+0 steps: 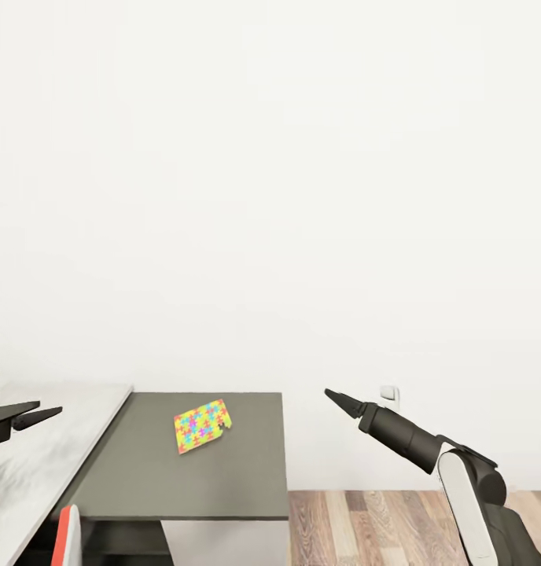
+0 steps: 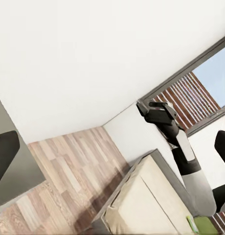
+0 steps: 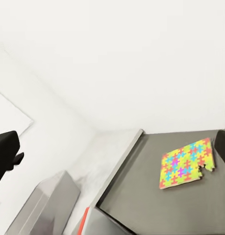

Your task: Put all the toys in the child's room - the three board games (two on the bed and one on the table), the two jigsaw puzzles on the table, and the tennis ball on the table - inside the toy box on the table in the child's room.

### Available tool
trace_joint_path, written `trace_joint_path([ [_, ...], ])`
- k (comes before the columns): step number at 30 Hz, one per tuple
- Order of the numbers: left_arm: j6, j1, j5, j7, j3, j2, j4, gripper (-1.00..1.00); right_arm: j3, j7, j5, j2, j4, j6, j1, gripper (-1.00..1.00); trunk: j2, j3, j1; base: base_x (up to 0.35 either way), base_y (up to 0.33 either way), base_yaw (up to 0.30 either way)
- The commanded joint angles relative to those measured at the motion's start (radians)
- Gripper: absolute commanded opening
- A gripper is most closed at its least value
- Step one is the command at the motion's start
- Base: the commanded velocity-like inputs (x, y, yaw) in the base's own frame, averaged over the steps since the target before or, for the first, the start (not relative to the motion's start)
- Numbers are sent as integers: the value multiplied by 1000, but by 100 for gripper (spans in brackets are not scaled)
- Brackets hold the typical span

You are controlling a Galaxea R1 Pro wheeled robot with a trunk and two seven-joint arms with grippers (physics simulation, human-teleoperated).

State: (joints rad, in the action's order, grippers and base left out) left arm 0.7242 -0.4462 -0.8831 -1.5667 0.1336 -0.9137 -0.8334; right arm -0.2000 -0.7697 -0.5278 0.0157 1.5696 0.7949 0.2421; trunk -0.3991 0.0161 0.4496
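Observation:
One jigsaw puzzle point(image 1: 200, 425), a thin slab of yellow, red, green and blue pieces, lies flat on the dark grey part of the table point(image 1: 247, 472). It also shows in the right wrist view as the jigsaw puzzle point(image 3: 187, 169). My right gripper point(image 1: 339, 399) hovers open beyond the table's right edge, level with the puzzle and apart from it. My left gripper point(image 1: 31, 415) is open and empty over the light grey tabletop point(image 1: 58, 448). A grey slanted wall, apparently the toy box point(image 3: 43, 205), stands on the light part. The bed point(image 2: 141, 200) carries a green flat thing point(image 2: 204, 226) at its edge.
A white wall rises right behind the table. Wood-plank floor point(image 1: 380, 527) lies to the right of the desk, under my right arm. A red and white chair back point(image 1: 66, 536) stands at the table's front. A grey-framed window point(image 2: 200, 88) is beyond the bed.

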Motion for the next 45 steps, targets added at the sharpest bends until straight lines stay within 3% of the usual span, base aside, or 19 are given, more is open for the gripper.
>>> trace_joint_path([
  [1, 11, -2, -5, -4, 6, 0, 1, 100, -2, -2, -3, 0, 0, 6, 0, 100, -1, 0, 0, -3, 0, -280],
  [9, 12, 0, -5, -4, 9, 5, -15, 100, -5, -2, -2, 1, -2, 6, 0, 100, -1, 0, 0, -105, 0, -280],
  [19, 12, 0, -4, -4, 38, 4, -18, 100, -6, -2, -7, 3, -3, 6, 0, 100, -1, 4, 0, -124, 0, -281],
  [45, 15, 0, -5, -4, 43, 8, -18, 100, -11, -2, -9, 4, -5, 6, 0, 100, -1, 17, 0, -45, 0, -281],
])
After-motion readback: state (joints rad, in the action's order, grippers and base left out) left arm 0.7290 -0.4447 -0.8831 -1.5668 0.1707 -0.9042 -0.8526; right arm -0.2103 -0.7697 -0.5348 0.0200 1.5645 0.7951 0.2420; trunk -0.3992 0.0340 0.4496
